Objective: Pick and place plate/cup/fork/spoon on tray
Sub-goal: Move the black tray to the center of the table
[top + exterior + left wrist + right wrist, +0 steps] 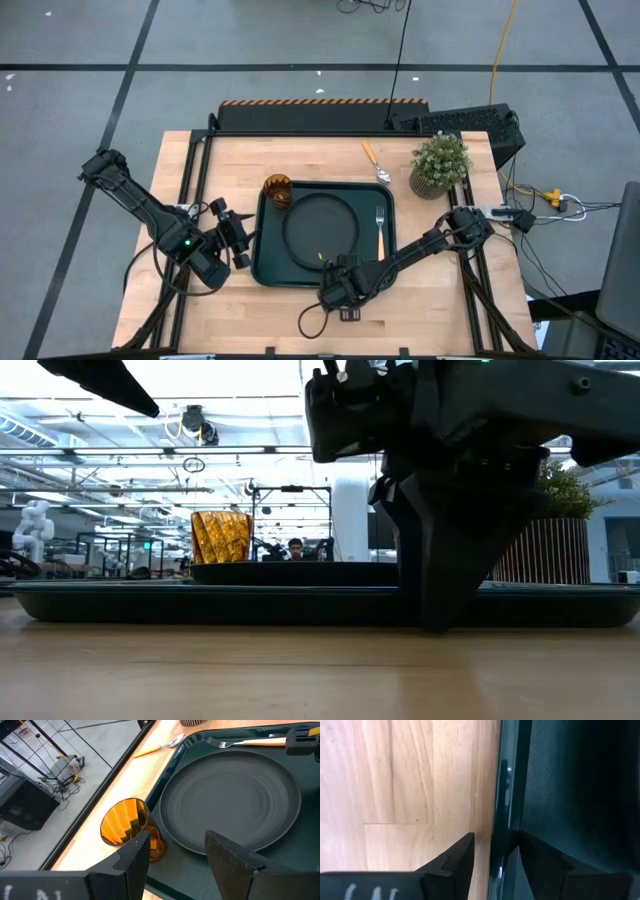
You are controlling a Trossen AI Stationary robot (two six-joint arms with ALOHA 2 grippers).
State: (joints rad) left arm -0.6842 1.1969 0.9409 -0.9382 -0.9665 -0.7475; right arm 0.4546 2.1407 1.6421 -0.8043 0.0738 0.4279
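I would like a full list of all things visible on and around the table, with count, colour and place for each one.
rectangular tray: one, dark green, middle of the wooden table.
round flat plate: one, dark green-black, on the tray's middle.
translucent tumbler cup: one, amber-orange, on the tray's far left corner.
fork: one, silver tines and orange-yellow handle, on the tray beside the plate, right side.
spoon: one, silver bowl and orange handle, on the bare table behind the tray.
potted plant: one, green in a ribbed pot, far right of the table.
wooden table: one, light wood.
left gripper: one, dark, open, at the tray's left edge.
right gripper: one, dark, straddling the tray's near rim.
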